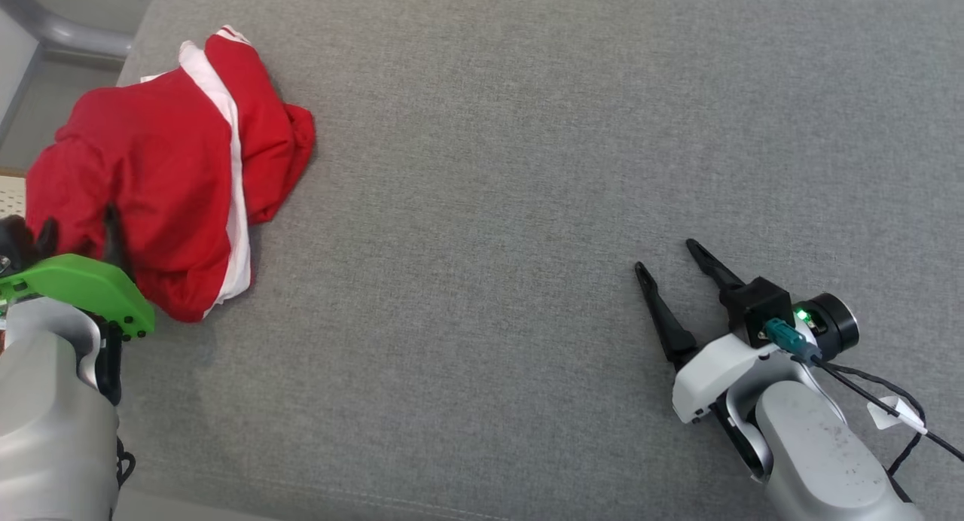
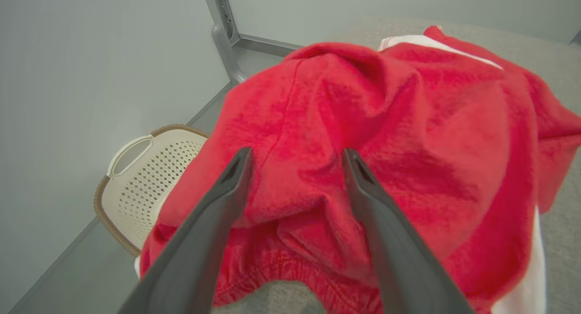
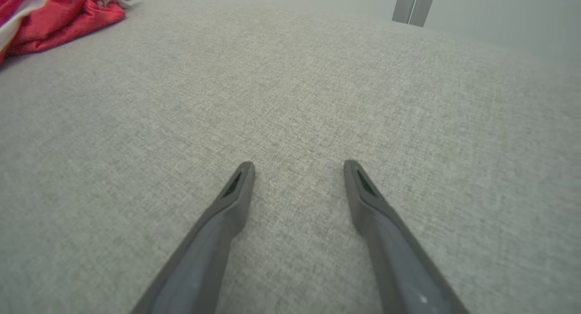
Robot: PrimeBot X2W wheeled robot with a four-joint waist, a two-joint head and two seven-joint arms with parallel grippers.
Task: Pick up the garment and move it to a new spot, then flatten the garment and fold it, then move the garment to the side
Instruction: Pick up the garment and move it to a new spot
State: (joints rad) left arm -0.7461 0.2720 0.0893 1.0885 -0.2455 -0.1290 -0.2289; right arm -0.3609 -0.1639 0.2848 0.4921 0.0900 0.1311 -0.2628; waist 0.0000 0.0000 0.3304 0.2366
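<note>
A grey woven surface (image 1: pixel 527 205) spreads out before me and takes up nearly the whole head view. Off its left edge, seen from my left wrist at about 8 o'clock, a cream perforated basket (image 2: pixel 145 178) with a brown woven rim stands down on the floor, and a grey metal post (image 2: pixel 224 37) rises at about 11 o'clock. My left hand (image 1: pixel 79 231) sits at 8 o'clock in the head view, with a green plate (image 1: pixel 83 287) on its wrist. Its two dark fingers are spread wide and grip nothing. They straddle a raised fold at the near left edge of the garment (image 1: pixel 151 175); I cannot tell whether the tips press into the cloth or stop just over it. The garment is red with a white stripe (image 1: pixel 230 137) and lies crumpled in a heap at 10 o'clock, close to the surface's left edge. One lobe of it bulges toward 3 o'clock and the stripe runs from its far end toward its near end. To the right of it is a broad stretch of bare grey fabric. My right hand (image 1: pixel 666 256) is at 4 o'clock, well apart from the garment. Its fingers point toward 11 o'clock and are splayed apart, holding nothing, low over the surface. A black cable (image 1: pixel 881 389) trails off its wrist toward 4 o'clock. From the right wrist, the garment shows as a red fold at 10 o'clock.
</note>
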